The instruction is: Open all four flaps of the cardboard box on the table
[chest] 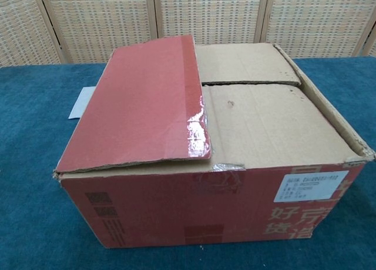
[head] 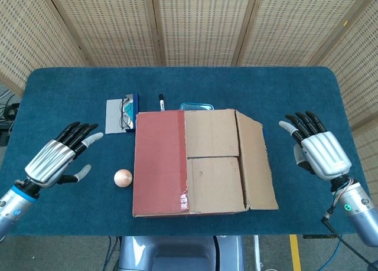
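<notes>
Head view: a cardboard box (head: 198, 162) sits mid-table, near the front edge, with both hands held off to its sides.

Its red left flap (head: 160, 162) lies flat across the top, two brown inner flaps (head: 212, 159) lie closed beside it, and the right flap (head: 255, 162) is folded outward, sloping down over the box's right side. In the chest view the box (chest: 205, 211) shows red printed sides and a white label (chest: 309, 186). The left hand (head: 56, 157) hovers over the blue table (head: 88, 88) with fingers spread, holding nothing, well apart from the box. The right hand (head: 319, 151) is likewise spread and empty, near the right flap but clear of it. A small ball (head: 123, 178) rests just left of the box. Behind the box lie glasses (head: 126, 113) on a grey case (head: 114, 116), a marker (head: 160, 101), and a teal container (head: 196, 106).
</notes>
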Robot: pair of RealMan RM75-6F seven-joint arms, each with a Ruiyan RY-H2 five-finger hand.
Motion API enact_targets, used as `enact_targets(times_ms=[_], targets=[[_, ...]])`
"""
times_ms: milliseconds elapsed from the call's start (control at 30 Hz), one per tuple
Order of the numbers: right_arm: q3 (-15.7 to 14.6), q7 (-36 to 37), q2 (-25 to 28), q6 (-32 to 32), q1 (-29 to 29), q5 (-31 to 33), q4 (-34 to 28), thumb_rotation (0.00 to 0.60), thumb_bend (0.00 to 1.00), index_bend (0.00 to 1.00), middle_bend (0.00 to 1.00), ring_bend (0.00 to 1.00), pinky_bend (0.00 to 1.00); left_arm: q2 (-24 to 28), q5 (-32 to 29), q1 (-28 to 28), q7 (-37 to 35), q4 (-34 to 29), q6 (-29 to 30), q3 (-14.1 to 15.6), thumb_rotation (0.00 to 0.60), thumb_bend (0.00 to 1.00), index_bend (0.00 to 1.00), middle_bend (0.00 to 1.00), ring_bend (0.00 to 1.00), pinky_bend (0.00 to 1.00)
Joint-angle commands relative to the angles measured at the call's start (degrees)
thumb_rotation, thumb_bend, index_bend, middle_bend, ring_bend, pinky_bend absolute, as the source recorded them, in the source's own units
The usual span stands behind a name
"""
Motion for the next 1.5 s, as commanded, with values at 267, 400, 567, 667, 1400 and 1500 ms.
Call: enact_targets(times_ms=[267,400,567,667,1400,1500], targets=[[-1.52,-6.32,-5.46,5.09,-4.55,2.99,0.81,0.6,0.8,0.1,0.06,0.0,0.0,2.14,6.35,-12.08,-13.6,2.78,-8.87,-2.31,0.574,0.83,0.07,0.0,0.0,0.0],[-2.09,-8.54,-7.29,7.27,-6.2,2.83,1.2,0.6,0.8,0.1,0.06,0.0,0.0,0.82,8.06,-17.1,-17.85,4.07,-11.81,-2.9,0.512,0.93,0.07,0.0,0.0,0.0],[-2.52,-9.93,-8.95,9.36,-7.97,2.86,1.48,0.6,0.8,0.1,0.06,0.0,0.0,-2.2,8.89,-22.96,-22.04,5.89,-14.7,-3.68,0.38,1.0,0.09,0.0,0.0,0.0],[-2.71,-10.29,-9.79,10.49,-8.94,2.66,1.63,0.6,0.8,0.1,0.06,0.0,0.0,-4.4,8.48,-26.28,-23.71,6.6,-16.58,-4.1,0.3,1.0,0.12,0.03,0.0,0.0],[-3.29,-9.27,-9.9,12.09,-12.15,0.89,1.26,0.6,0.8,0.1,0.07,0.0,0.0,-16.47,-0.46,-43.24,-20.63,10.37,-32.67,-4.96,0.258,1.0,0.32,0.23,0.05,0.0],[-3.26,-9.3,-9.91,11.91,-12.22,0.91,1.26,0.6,0.8,0.1,0.07,0.0,0.0,-17.26,-1.37,-43.51,-19.21,10.71,-33.03,-4.72,0.259,1.0,0.35,0.25,0.07,0.0]])
